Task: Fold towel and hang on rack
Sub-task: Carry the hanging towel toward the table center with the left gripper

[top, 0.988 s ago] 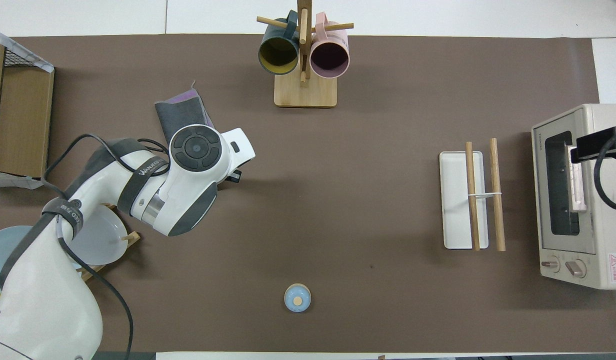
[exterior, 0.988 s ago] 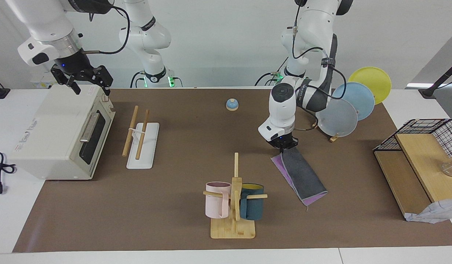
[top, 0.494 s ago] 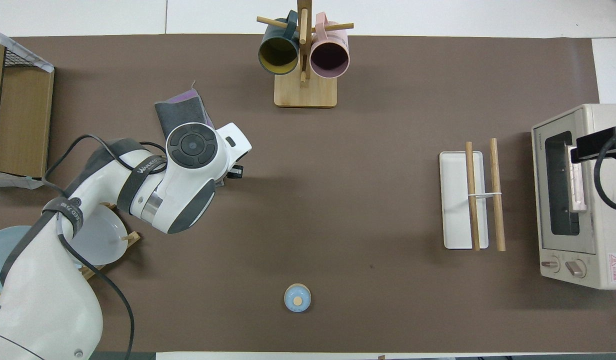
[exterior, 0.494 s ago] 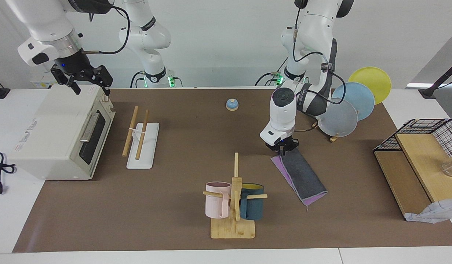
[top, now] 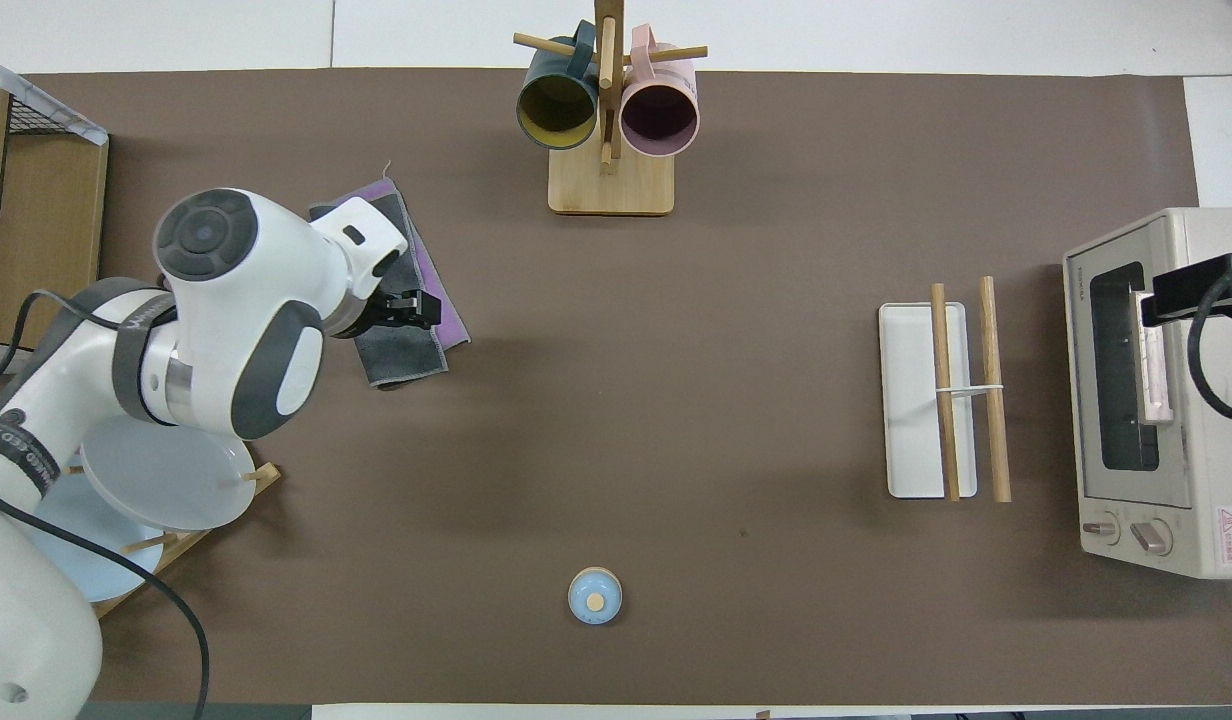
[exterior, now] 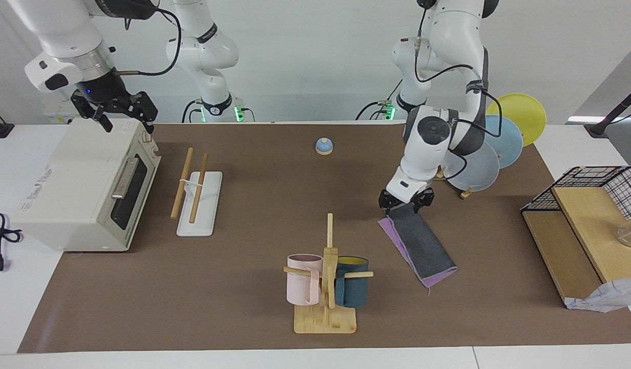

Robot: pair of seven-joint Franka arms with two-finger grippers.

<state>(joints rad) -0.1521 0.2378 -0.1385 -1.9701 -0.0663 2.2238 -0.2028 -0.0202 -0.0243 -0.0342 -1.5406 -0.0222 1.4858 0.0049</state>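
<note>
Left gripper (exterior: 406, 201): fingers spread apart, holding nothing, poised just over the robot-side end of the towel (exterior: 420, 246). Towel: folded into a long strip, dark grey face up with a purple edge showing, flat on the brown mat (exterior: 254, 307) toward the left arm's end, beside the mug tree (exterior: 327, 287). Right gripper (exterior: 122, 109): fingers apart, waiting above the toaster oven (exterior: 85, 187). Rack (exterior: 197, 192): two wooden rods on a white base, beside the oven, well apart from the towel.

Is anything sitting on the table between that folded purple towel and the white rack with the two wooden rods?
No: between the towel and the rack the overhead view shows only bare brown mat.
</note>
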